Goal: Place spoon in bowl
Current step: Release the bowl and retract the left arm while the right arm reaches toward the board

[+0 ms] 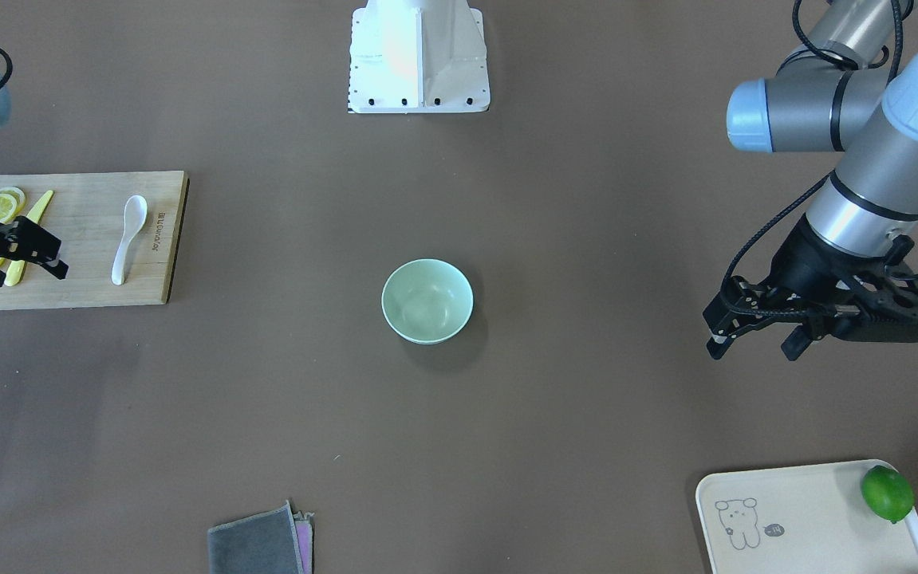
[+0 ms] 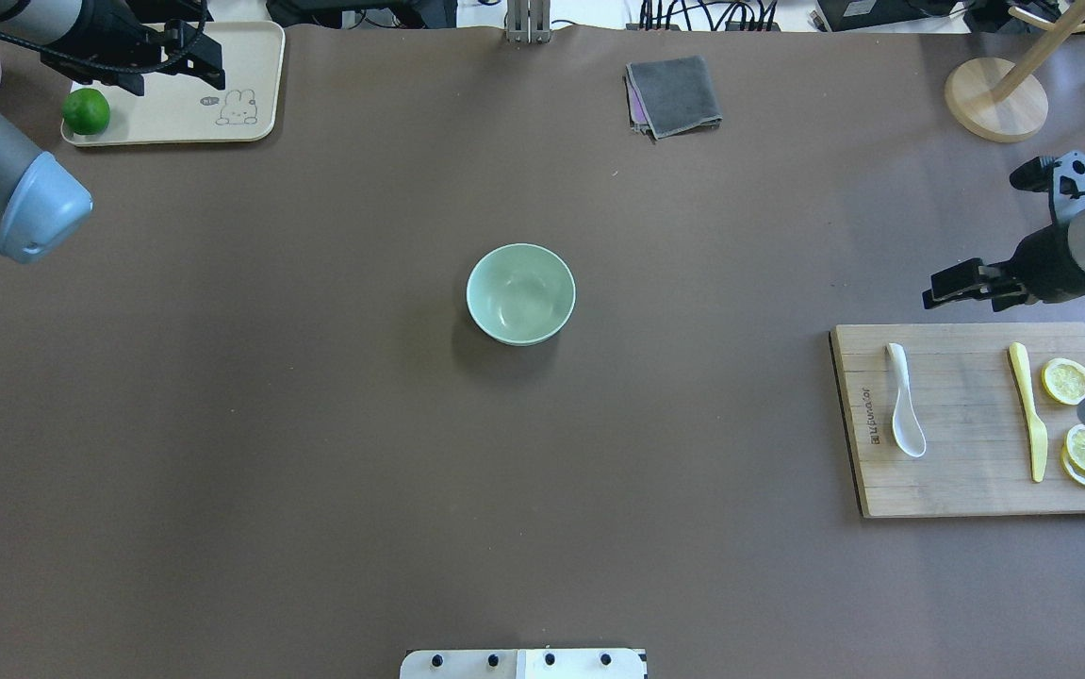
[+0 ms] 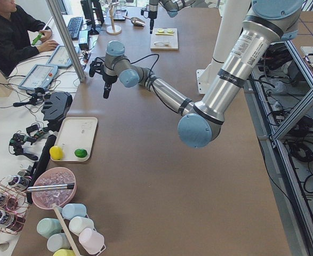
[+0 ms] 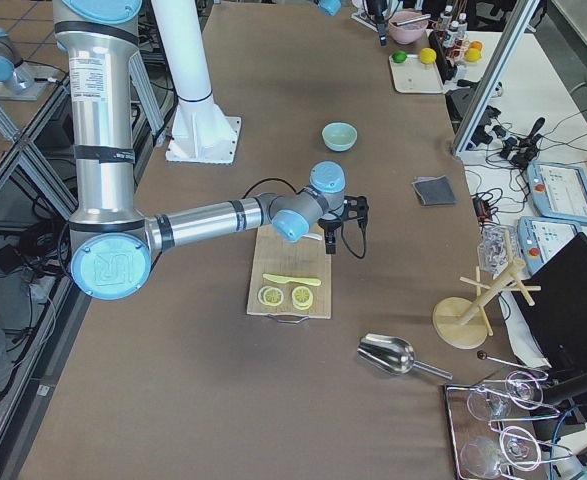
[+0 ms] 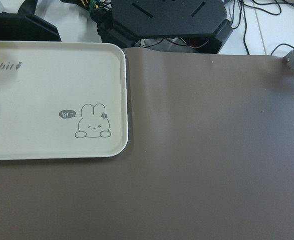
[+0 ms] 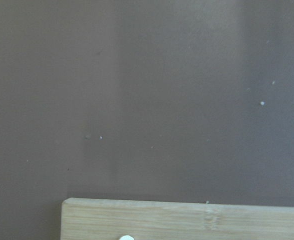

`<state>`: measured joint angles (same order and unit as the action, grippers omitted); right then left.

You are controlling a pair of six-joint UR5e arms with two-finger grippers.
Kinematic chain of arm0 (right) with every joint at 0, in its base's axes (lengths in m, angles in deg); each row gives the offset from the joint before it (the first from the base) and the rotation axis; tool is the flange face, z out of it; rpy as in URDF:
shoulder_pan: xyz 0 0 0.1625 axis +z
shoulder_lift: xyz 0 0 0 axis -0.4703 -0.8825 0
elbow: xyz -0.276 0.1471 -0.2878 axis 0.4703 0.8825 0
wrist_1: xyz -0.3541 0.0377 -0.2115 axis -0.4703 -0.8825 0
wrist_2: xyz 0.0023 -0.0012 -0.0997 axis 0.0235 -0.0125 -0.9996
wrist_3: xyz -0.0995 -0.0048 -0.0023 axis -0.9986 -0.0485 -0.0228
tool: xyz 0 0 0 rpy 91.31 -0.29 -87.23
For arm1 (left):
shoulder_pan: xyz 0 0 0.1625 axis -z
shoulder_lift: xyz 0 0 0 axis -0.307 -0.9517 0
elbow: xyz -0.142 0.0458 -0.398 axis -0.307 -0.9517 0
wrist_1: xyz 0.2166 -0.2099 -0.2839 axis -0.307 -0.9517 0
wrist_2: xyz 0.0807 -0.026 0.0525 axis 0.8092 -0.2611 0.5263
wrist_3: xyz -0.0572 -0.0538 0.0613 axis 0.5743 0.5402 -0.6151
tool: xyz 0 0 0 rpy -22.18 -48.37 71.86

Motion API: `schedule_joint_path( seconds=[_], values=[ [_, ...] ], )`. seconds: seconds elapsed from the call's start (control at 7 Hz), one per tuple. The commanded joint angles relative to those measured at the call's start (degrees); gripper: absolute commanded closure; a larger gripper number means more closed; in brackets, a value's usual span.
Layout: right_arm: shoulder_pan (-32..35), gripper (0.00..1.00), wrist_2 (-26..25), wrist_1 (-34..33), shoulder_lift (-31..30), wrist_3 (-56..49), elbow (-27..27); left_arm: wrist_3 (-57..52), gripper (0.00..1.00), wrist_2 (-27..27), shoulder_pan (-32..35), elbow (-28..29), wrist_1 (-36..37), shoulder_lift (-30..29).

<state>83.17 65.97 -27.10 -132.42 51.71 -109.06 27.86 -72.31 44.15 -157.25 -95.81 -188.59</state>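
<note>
Here, spoon (image 1: 127, 239) lies on board (image 1: 84, 239) on desk's right side, bowl (image 1: 427, 299) mid-desk; left gripper (image 1: 752, 349) and right gripper (image 1: 26, 271) hover, fingers spread.

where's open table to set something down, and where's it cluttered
Bare table lies between the bowl and the cutting board, and between the bowl and the tray holding the lime. On the board, only the strip between spoon and knife is free; its outer end is crowded with lemon slices.
</note>
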Motion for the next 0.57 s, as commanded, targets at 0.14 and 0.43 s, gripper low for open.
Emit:
schedule_joint_path(
  seconds=[0.14,0.43],
  values=[
    [-8.0,0.0,-3.8,0.7,-1.4,5.8,-1.3,0.0,0.02,0.3,-0.1,0.7,-1.9,0.1],
    [-10.4,0.01,-5.1,0.7,-1.8,7.3,-1.7,-0.1,0.02,0.3,-0.2,0.7,-2.0,0.1]
  ],
)
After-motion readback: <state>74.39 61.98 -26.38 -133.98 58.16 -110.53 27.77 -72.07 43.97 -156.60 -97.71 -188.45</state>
